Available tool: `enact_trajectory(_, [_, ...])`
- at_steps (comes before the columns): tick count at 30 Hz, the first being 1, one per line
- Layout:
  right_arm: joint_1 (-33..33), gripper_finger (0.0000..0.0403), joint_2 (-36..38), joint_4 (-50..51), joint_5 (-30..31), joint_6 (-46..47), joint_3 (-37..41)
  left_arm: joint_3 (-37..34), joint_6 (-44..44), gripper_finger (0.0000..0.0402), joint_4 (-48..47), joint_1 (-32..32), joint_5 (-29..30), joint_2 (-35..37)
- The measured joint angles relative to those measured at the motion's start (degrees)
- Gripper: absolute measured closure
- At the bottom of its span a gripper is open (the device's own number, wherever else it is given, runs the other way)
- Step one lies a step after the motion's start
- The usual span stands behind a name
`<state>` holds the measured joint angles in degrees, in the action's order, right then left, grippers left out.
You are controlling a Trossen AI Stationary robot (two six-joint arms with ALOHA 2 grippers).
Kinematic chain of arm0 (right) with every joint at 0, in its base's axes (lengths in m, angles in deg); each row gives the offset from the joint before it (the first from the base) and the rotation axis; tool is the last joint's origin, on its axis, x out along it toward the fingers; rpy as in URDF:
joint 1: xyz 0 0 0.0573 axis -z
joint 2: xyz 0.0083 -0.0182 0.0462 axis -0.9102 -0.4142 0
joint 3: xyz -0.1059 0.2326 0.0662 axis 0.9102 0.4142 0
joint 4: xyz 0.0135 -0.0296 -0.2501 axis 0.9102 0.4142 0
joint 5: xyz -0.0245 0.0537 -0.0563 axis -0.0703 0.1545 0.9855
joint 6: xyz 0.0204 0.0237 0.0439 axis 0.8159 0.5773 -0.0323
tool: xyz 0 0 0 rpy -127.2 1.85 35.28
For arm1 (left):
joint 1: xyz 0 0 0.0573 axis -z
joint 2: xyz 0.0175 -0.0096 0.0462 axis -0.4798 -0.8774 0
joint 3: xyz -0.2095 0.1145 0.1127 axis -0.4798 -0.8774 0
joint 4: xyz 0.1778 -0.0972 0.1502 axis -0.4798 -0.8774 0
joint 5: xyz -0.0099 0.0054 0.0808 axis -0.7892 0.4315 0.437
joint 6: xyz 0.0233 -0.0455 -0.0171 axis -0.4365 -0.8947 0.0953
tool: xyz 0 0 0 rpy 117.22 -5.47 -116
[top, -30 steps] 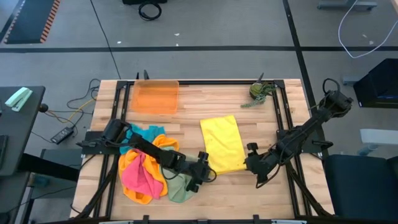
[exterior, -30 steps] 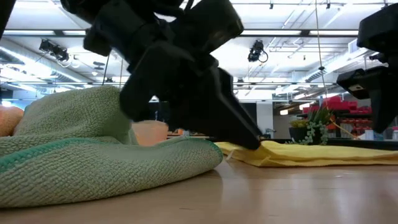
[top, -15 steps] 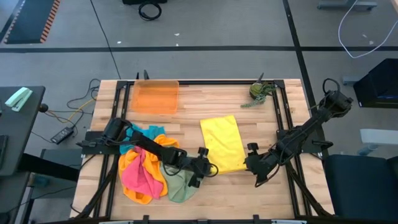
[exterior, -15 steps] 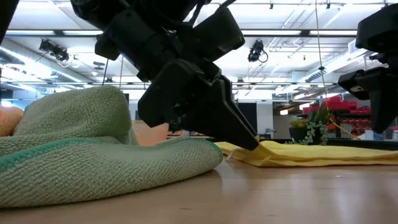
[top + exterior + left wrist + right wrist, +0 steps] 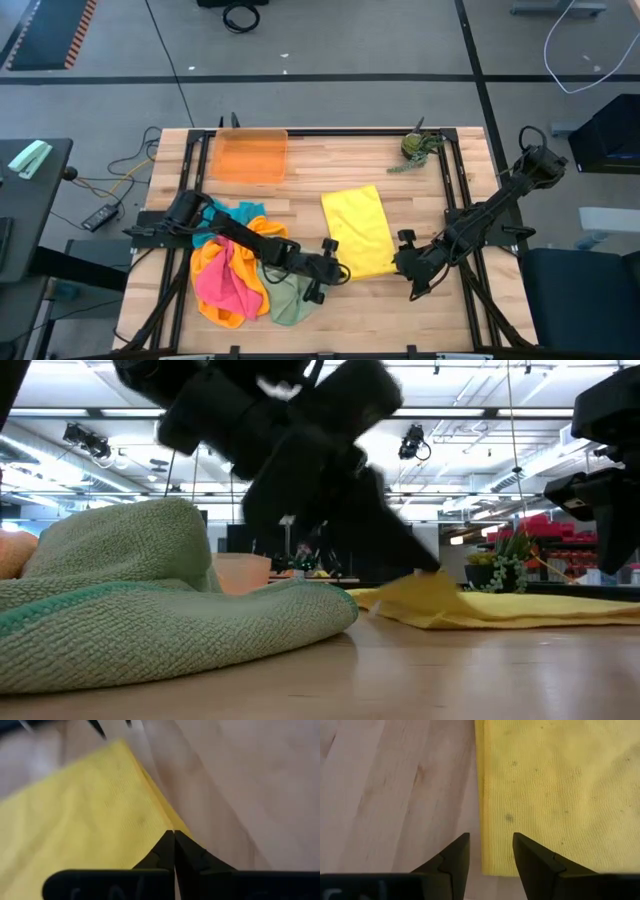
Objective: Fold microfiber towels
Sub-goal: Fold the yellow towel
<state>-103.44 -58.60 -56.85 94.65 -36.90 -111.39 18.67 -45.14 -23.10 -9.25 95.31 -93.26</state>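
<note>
A wooden bench (image 5: pixel 300 200) seen from above carries a folded yellow towel (image 5: pixel 358 230) near its middle. The left pincer (image 5: pixel 338 272) is at this towel's near corner on the left arm's side, its two dark fingers pressed together on the corner of the yellow cloth; in the left wrist view the fingertips (image 5: pixel 174 836) meet right at the cloth's edge, and the yellow towel (image 5: pixel 85 815) spreads away ahead of them. In the low view that corner (image 5: pixel 425 592) rises a little off the bench under the blurred dark pincer.

The right pincer (image 5: pixel 403 262) sits at the towel's other near corner, just beside the cloth. Its fingers are spread, and in the right wrist view the towel's edge (image 5: pixel 482 820) runs between the two fingers (image 5: pixel 455 857), with bare wood on one side and yellow cloth (image 5: pixel 555 790) on the other. The fingers do not pinch the cloth.

Behind the left pincer, along its arm, lies a loose heap of other towels: orange (image 5: pixel 215 262), pink (image 5: pixel 228 285), teal-blue (image 5: pixel 232 212) and sage green (image 5: pixel 288 298). The sage green towel (image 5: pixel 150 600) fills the low view's foreground.

Beyond both pincers, at the bench's far edge, stand an orange tray (image 5: pixel 250 156) and a small green plant (image 5: pixel 416 148).
</note>
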Motion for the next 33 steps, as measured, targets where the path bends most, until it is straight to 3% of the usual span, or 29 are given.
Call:
enact_trajectory(10, [0.02, 0.0246, -0.02, 0.51, -0.66, 0.0, 0.0, 5.3, -7.74, 0.0398, 2.15, 2.12, -0.38, -6.94])
enact_trajectory(19, [0.28, 0.0246, -0.04, 0.62, -0.68, 1.62, 0.0, 11.1, -9.31, 0.0394, 2.23, 2.35, -0.33, -12.14])
enact_trajectory(27, [0.28, 0.0246, -0.04, 0.68, -0.68, 1.7, 0.0, 11.1, -20.0, 0.0315, 1.38, 0.62, -5.37, -12.25])
enact_trajectory(33, [0.28, 0.0246, -0.04, 0.69, -0.68, 1.84, 0.0, 11.12, -20.97, 0.0235, 1.91, 0.32, -8.23, -12.15])
